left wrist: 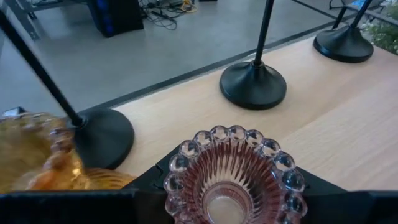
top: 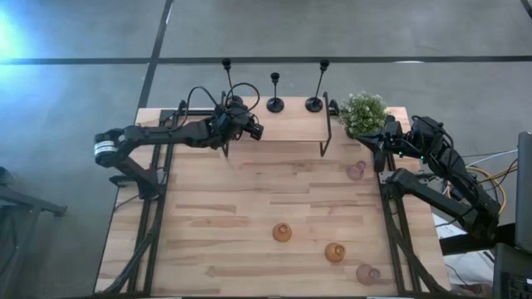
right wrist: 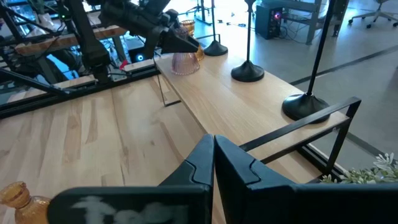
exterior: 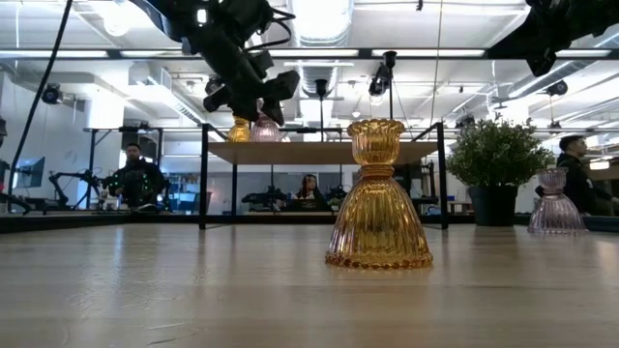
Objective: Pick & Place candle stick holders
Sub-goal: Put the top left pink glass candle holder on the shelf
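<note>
Three black tall-stemmed holders (top: 275, 104) stand by their round bases on the wooden shelf (top: 287, 129) at the table's far edge. A pink glass holder (left wrist: 233, 177) and an amber one (left wrist: 43, 165) stand on the shelf's left part. My left gripper (top: 252, 129) is closed on the pink one, a finger on either side of its rim. Two amber holders (top: 283, 232) (top: 335, 252) and two pink ones (top: 357, 171) (top: 368, 274) stand on the table. My right gripper (right wrist: 213, 155) is shut and empty at the right, near the plant. My left gripper comes at the pink holder's beaded rim (left wrist: 186, 149) slanting down from the table's left, with its fingers beside the rim. The holder stands upright on the shelf.
A bushy green plant (top: 364, 112) in a dark pot stands at the shelf's right end, close to my right gripper. The shelf's black legs (top: 326, 141) stand on the table. People sit in the room behind the table.
</note>
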